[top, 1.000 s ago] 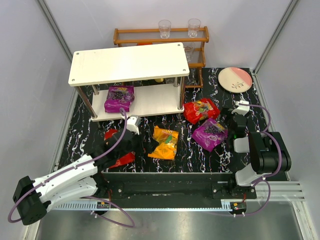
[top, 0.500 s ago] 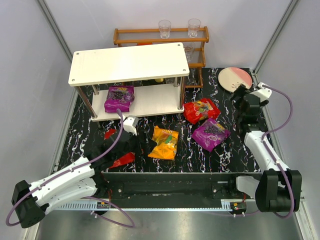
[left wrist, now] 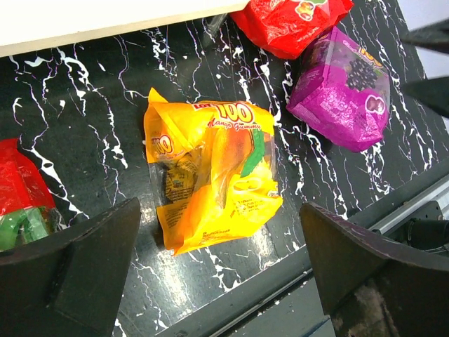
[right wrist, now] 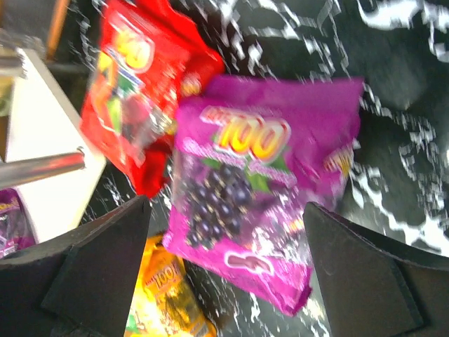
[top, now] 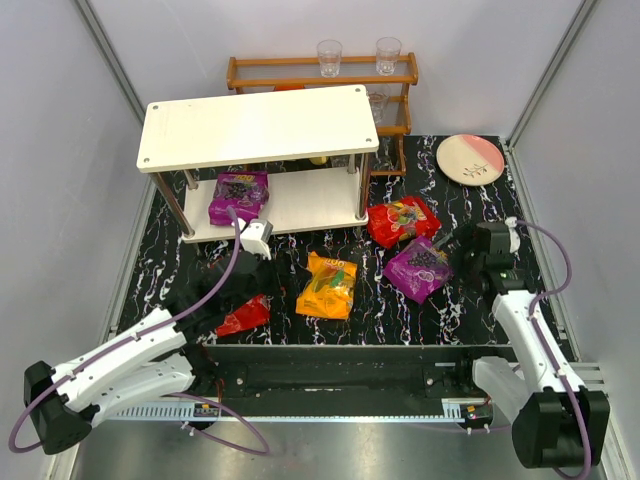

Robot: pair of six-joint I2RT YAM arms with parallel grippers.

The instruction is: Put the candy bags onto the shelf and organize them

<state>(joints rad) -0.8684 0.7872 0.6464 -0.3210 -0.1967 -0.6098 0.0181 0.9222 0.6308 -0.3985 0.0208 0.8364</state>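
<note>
The white shelf (top: 257, 125) stands in the upper left of the overhead view, on the black marbled worktop (top: 160, 262). The first purple bag (top: 238, 196) lies flat on its lower board, toward the left end. The other four bags lie on the worktop. The upper red bag (top: 402, 220) is right of the shelf's front right leg, and the second purple bag (top: 420, 267) is just below it. The orange bag (top: 327, 285) is in the centre, and the lower red bag (top: 245, 315) is at lower left, partly hidden by the left arm.

The left gripper (left wrist: 219, 210) has its jaws spread wide and holds nothing. In its wrist view the orange bag sits between the two fingers. The right gripper (right wrist: 224, 207) also has its jaws wide apart and empty. Its blurred wrist view frames the second purple bag between them.
</note>
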